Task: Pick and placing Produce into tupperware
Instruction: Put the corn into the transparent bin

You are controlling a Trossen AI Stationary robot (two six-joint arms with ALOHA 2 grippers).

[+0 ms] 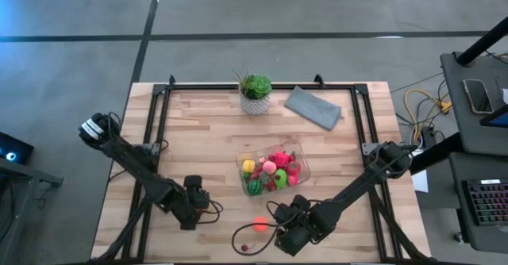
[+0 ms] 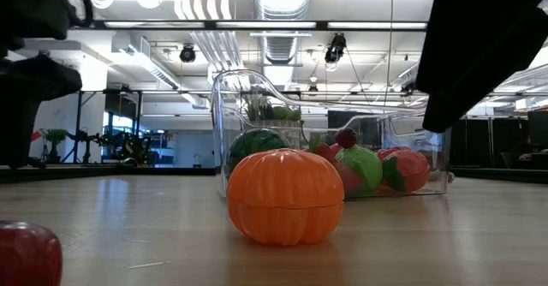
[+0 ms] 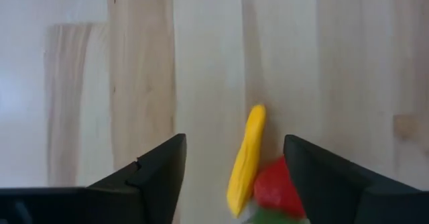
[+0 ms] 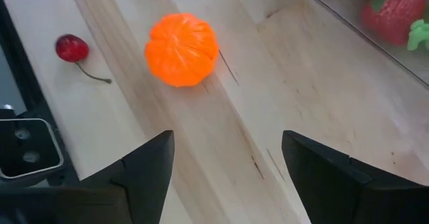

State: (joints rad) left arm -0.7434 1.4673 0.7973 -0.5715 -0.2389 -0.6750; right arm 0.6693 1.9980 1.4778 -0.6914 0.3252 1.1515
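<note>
Now the left gripper hangs with fingers spread around a yellow banana and red piece, not clenched; right gripper fingers are released, an orange pumpkin just ahead, the tupperware beyond

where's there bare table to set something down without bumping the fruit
Bare wood spans the table's left half, between the left claw and the potted plant, and the strip between the grey cloth and tupperware. Crowded: the near edge around the orange pumpkin, cherry and right claw.
</note>
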